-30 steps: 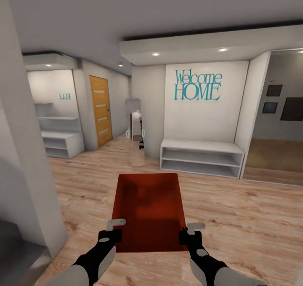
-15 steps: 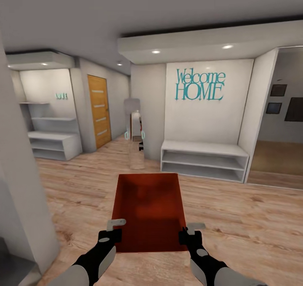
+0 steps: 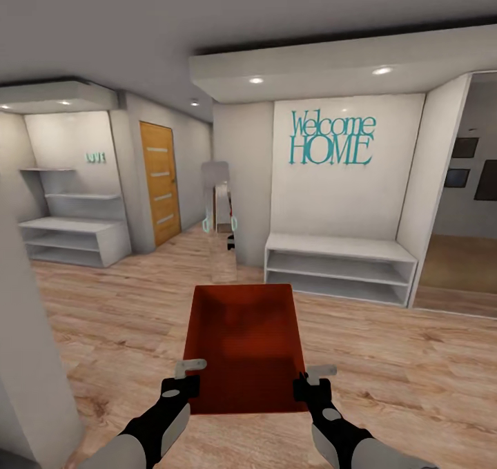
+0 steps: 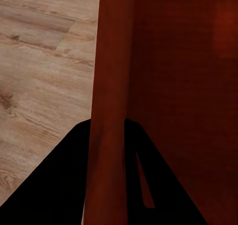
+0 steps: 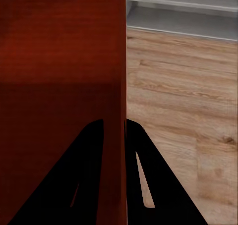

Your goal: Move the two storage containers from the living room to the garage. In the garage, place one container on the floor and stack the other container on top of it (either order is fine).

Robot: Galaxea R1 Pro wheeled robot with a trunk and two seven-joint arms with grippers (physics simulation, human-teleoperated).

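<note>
Fingers of the left gripper (image 3: 183, 376) clenched on the left wall of the storage container (image 3: 245, 345), black pads astride that wall in the left wrist view (image 4: 106, 170); fingers of the right gripper (image 3: 312, 379) clenched likewise on the right wall (image 5: 115, 170). Container held low at centre frame, above the light wood plank floor (image 3: 386, 365).

Largest around: pale wall with teal "Welcome HOME" lettering (image 3: 333, 139) upper right of centre, white low shelf unit (image 3: 339, 267) beneath it. Grey pillar (image 3: 27, 358) cut off at the left edge. Stepped white shelves (image 3: 69, 227) at far left. Orange wooden door (image 3: 159, 182) left of centre. Narrow mirror (image 3: 219, 220) straight beyond the container, reflection too small to read. Dark frames (image 3: 469, 165) at the right edge, partly cut off.
</note>
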